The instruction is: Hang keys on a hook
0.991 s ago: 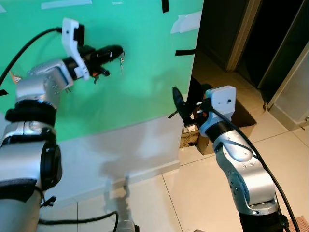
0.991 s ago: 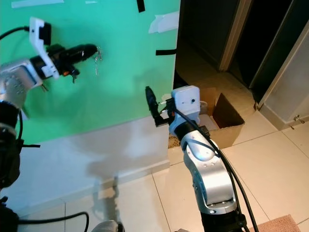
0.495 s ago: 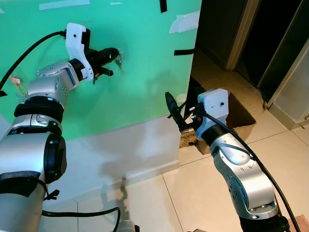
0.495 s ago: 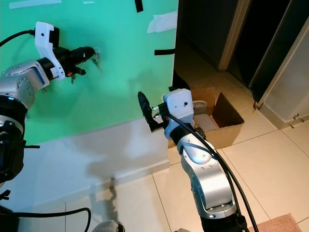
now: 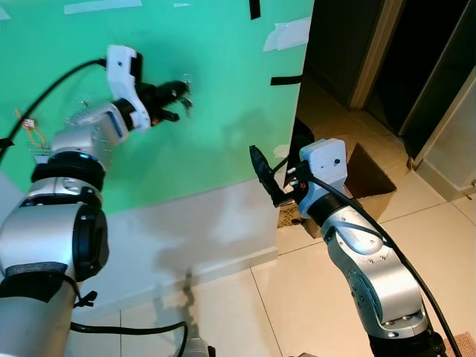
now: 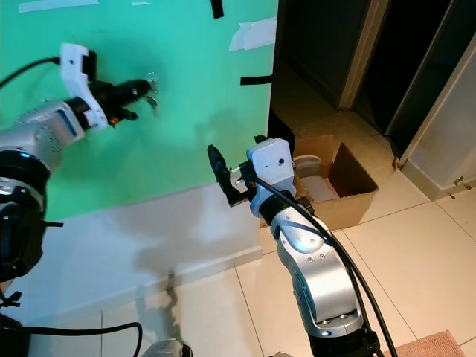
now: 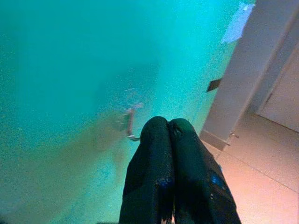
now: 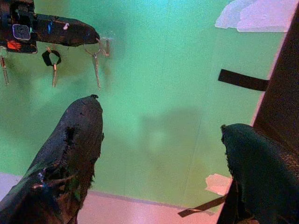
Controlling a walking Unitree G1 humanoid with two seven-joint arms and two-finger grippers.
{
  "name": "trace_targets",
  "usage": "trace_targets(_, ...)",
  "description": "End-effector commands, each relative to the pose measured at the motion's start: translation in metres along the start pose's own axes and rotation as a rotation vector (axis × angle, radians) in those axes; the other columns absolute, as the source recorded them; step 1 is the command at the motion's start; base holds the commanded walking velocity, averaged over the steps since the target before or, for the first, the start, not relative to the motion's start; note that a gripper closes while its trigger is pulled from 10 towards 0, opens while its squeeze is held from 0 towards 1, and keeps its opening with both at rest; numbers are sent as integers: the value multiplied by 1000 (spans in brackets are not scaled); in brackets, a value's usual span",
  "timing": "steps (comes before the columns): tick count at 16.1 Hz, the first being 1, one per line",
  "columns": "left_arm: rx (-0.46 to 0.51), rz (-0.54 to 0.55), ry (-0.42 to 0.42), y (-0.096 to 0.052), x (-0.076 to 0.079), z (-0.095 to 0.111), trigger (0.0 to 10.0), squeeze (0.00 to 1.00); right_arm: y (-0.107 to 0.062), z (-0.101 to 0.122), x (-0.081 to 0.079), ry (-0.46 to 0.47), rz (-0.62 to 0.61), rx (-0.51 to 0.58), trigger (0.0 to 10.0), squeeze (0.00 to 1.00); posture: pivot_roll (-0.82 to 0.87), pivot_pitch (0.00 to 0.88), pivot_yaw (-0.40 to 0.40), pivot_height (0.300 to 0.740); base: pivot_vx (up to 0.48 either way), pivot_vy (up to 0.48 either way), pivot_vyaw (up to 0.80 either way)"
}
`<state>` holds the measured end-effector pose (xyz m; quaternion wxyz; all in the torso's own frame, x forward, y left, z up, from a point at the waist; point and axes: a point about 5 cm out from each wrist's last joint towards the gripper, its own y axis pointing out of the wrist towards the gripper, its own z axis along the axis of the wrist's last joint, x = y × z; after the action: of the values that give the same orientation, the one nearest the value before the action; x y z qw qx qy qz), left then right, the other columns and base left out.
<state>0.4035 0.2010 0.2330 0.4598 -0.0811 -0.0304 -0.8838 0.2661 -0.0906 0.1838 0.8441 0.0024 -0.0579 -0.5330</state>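
My left gripper (image 5: 177, 92) is raised against the green wall (image 5: 223, 111), its fingers (image 7: 169, 154) pressed shut on a key ring (image 8: 92, 46). A silver key (image 8: 96, 71) hangs from that ring, right beside a small clear hook (image 8: 106, 46) on the wall. The ring touches or overlaps the hook; I cannot tell whether it is over it. A second key on a black loop (image 8: 51, 59) dangles under the left gripper. My right gripper (image 5: 269, 175) is open and empty, lower down to the right, facing the wall.
The green wall ends at a corner (image 5: 301, 111) with a dark doorway beyond. An open cardboard box (image 5: 368, 169) stands on the tiled floor (image 5: 312, 297) behind my right arm. Strips of black tape (image 5: 285, 79) and white tape (image 5: 286, 33) stick to the wall.
My left gripper has carried the keys in closer to the wall, up to the hook. My right arm has shifted a little to the left.
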Motion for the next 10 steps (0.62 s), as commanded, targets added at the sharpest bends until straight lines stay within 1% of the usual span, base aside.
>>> trace_targets(1, 36, -14, -14, 2, 2, 11, 10000, 0, -1, 4, -3, 4, 20, 13, 10000, 0, -65, 0, 94, 740, 0, 0, 0)
trace_targets(5, 33, 10, -8, 6, 4, 8, 10000, 0, -3, 4, -4, 4, 19, 13, 10000, 0, -75, 0, 93, 740, 0, 0, 0)
trace_targets(8, 32, 44, 19, 9, 5, 5, 10000, 0, -3, 5, -3, 0, 14, 13, 10000, 0, -80, 0, 93, 740, 0, 0, 0)
trace_targets(10, 18, 78, 72, 11, 5, 2, 10000, 0, -3, 6, -2, -4, 6, 14, 10000, 0, -81, 0, 93, 740, 0, 0, 0)
